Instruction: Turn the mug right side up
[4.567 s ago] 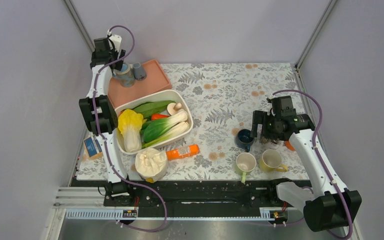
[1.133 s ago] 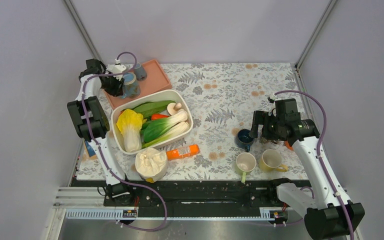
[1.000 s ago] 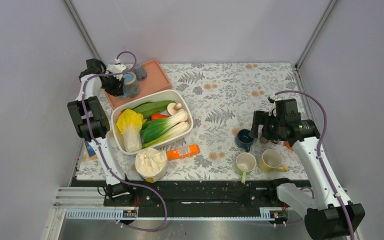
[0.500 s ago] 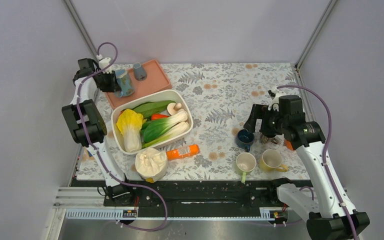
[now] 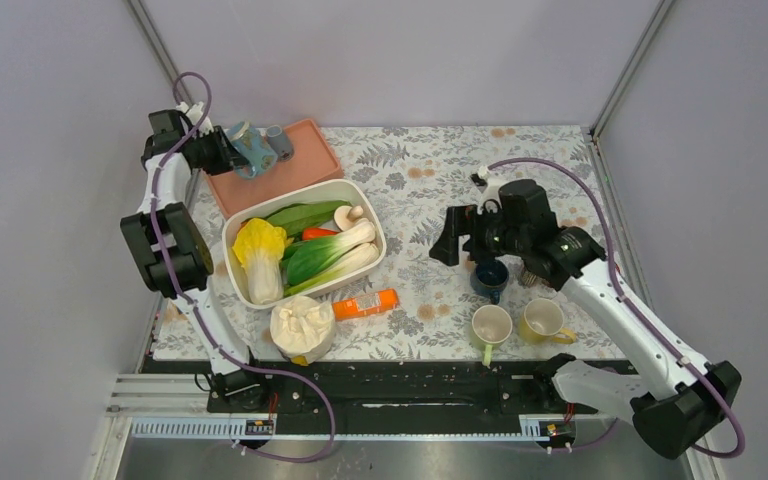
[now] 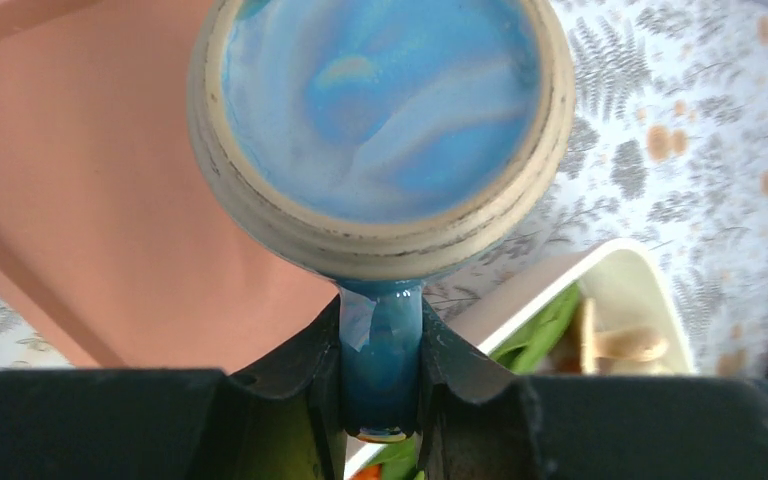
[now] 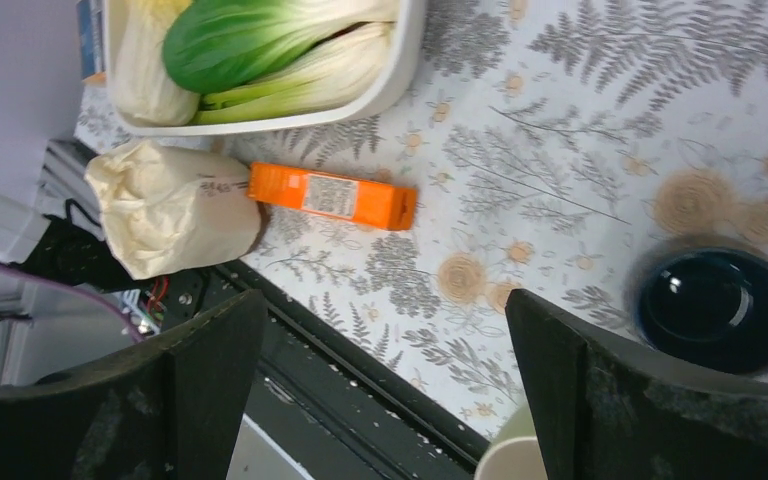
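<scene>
A blue glazed mug [image 5: 249, 147] with a tan foot hangs tipped on its side over the far left corner of the pink tray [image 5: 295, 172]. My left gripper [image 5: 226, 152] is shut on its handle. In the left wrist view the mug [image 6: 380, 110] shows its blue underside toward the camera, and my left gripper [image 6: 382, 372] pinches the handle [image 6: 382, 345] from both sides. My right gripper [image 5: 454, 236] stands open over the patterned cloth with nothing between its fingers [image 7: 210, 370].
A small grey cup [image 5: 278, 141] stands upside down on the tray. A white tub [image 5: 346, 187] of vegetables lies beside it. An orange packet [image 5: 365, 303], a cream bag [image 5: 302, 328], a dark blue mug [image 5: 489, 276], a green mug [image 5: 491, 326] and a yellow mug [image 5: 540, 320] sit nearer the front.
The left arm has lifted the blue mug off the tray and turned it onto its side. The right arm has swung left, away from the three mugs, still open.
</scene>
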Robot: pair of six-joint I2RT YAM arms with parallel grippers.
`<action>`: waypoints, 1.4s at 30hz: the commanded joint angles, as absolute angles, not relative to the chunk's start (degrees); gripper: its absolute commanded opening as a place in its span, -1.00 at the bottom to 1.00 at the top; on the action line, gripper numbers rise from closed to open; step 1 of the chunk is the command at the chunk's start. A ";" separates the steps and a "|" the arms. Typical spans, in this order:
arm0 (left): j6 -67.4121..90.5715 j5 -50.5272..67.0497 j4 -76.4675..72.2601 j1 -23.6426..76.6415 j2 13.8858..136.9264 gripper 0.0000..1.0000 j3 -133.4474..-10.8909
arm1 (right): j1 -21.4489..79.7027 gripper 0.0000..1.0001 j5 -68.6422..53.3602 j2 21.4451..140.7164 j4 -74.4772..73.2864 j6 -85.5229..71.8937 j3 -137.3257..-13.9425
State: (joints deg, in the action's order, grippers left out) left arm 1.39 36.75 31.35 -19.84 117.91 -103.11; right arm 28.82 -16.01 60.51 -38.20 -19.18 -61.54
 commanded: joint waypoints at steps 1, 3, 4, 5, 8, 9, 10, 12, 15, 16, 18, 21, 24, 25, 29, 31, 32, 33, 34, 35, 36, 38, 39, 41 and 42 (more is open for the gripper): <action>14.83 46.35 19.38 -19.91 106.29 -1.00 -101.15 | 35.26 0.99 -17.70 64.74 -26.88 -22.27 -66.80; 18.97 49.00 18.28 -19.92 103.38 -1.00 -98.66 | 38.11 0.99 -19.44 68.31 -21.78 -23.33 -68.09; 21.09 50.33 17.73 -19.91 102.33 -1.00 -97.38 | 39.39 0.99 -20.19 69.95 -18.55 -24.27 -68.47; 23.10 52.04 17.21 -19.95 101.17 -1.00 -95.72 | 40.85 0.99 -20.50 71.67 -15.56 -25.47 -68.85; 28.52 56.37 14.62 -19.90 97.65 -1.00 -90.13 | 43.25 0.99 -20.77 77.23 -6.41 -29.67 -70.66; 30.90 58.08 13.51 -19.85 96.65 -1.00 -88.43 | 43.99 0.99 -20.95 78.91 -2.89 -31.45 -71.26; 32.47 59.73 12.59 -19.86 95.77 -1.00 -86.88 | 44.57 0.99 -20.88 80.82 1.45 -33.73 -71.58; 34.30 62.85 12.01 -19.71 94.10 -1.00 -84.48 | 45.46 0.99 -20.16 84.57 9.79 -38.12 -72.04; 36.63 64.86 10.44 -19.15 90.89 -1.00 -80.19 | 45.96 0.99 -19.26 91.21 20.53 -45.66 -73.93; 37.40 65.30 9.02 -18.97 89.65 -1.00 -78.66 | 45.99 0.99 -19.37 93.40 23.34 -47.48 -74.71; 37.87 65.65 7.90 -18.38 87.20 -1.00 -75.78 | 46.02 0.99 -19.56 97.46 27.14 -50.12 -76.42; 37.88 66.39 7.35 -17.26 84.25 -1.00 -72.05 | 45.99 0.99 -19.42 102.43 31.25 -53.43 -79.01; 39.01 67.40 6.52 -16.38 82.20 -1.00 -69.71 | 45.98 0.99 -18.83 106.90 31.71 -55.37 -82.52; 40.09 67.54 5.48 -16.14 81.80 -1.00 -69.14 | 45.97 0.99 -18.40 108.09 31.61 -55.85 -83.50; 42.09 68.30 3.96 -14.59 80.42 -1.00 -67.88 | 45.84 0.99 -16.74 111.73 30.78 -57.97 -86.29; 42.34 68.89 3.96 -13.61 79.97 -1.00 -67.05 | 45.71 0.99 -16.96 112.97 30.28 -58.48 -88.20; 42.32 69.26 4.03 -13.28 79.90 -1.00 -66.59 | 45.56 0.99 -16.99 113.17 30.17 -58.26 -88.87; 42.36 69.48 4.03 -13.07 79.97 -1.00 -66.14 | 45.39 0.99 -16.60 113.08 29.96 -57.75 -89.29; 42.34 69.70 4.12 -13.02 80.06 -1.00 -65.62 | 45.17 0.98 -16.03 112.85 29.44 -57.10 -89.64; 42.21 69.77 4.27 -12.89 80.19 -1.00 -65.30 | 44.94 0.98 -15.37 112.38 28.92 -56.22 -89.79; 41.39 69.83 5.13 -12.87 80.31 -1.00 -65.27 | 44.81 0.97 -14.90 111.91 28.05 -55.36 -90.08; 39.96 69.72 6.81 -12.63 80.40 -1.00 -65.52 | 44.51 0.97 -14.02 110.81 27.13 -53.65 -90.17; 39.49 69.63 7.37 -12.47 80.34 -1.00 -65.53 | 44.36 0.97 -13.58 110.33 26.75 -52.76 -90.10; 39.29 69.65 7.55 -11.88 80.25 -1.00 -65.47 | 44.29 0.96 -13.12 109.93 26.30 -51.98 -90.24; 39.35 69.76 7.56 -11.44 80.21 -1.00 -65.48 | 44.24 0.95 -13.12 109.99 26.39 -51.89 -90.38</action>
